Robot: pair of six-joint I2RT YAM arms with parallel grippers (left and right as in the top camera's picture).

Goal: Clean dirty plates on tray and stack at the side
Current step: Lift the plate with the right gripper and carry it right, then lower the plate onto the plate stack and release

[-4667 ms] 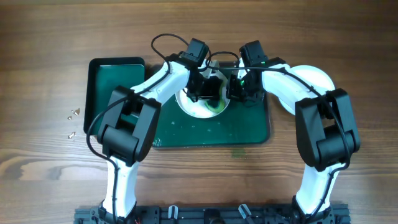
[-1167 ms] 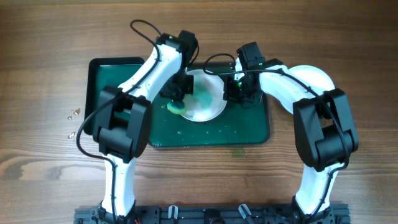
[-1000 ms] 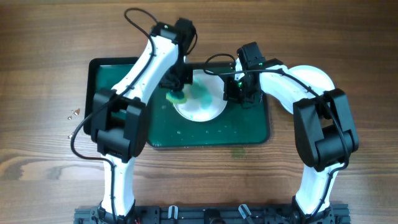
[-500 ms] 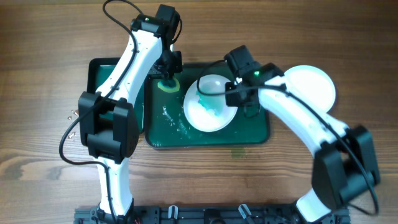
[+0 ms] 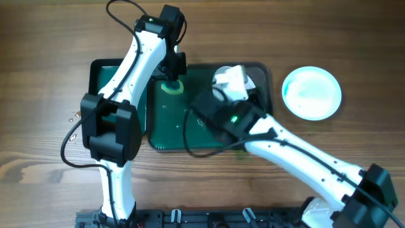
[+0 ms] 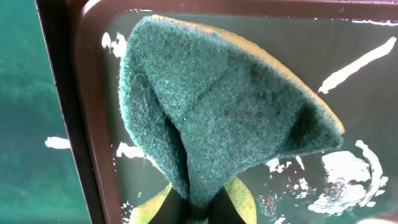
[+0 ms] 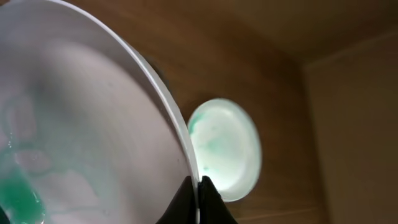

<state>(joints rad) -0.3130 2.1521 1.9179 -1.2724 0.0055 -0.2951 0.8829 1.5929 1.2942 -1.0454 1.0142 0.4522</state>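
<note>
My left gripper (image 5: 171, 77) is shut on a green sponge (image 5: 171, 87) and holds it over the large dark green tray (image 5: 169, 123) at its back left corner. In the left wrist view the sponge (image 6: 211, 118) is folded between the fingers (image 6: 199, 210), over the wet tray floor (image 6: 367, 93). My right gripper (image 5: 235, 87) is shut on the rim of a white plate (image 5: 230, 75) and holds it tilted above the tray's back. In the right wrist view this plate (image 7: 81, 137), pinched in the fingers (image 7: 199, 188), has green smears. A second plate (image 5: 311, 93) lies on the table to the right, faintly green; it also shows in the right wrist view (image 7: 225, 149).
The smaller dark green tray (image 5: 104, 88) adjoins the large tray on the left. Small screws (image 5: 74, 116) lie on the table left of it. A green stain (image 5: 241, 154) marks the wood in front of the large tray. My right arm crosses over the tray's right half.
My right gripper has lifted the plate off the tray and tilted it, and the right arm has swung up across the tray. The left gripper with the sponge has risen and moved to the tray's back left.
</note>
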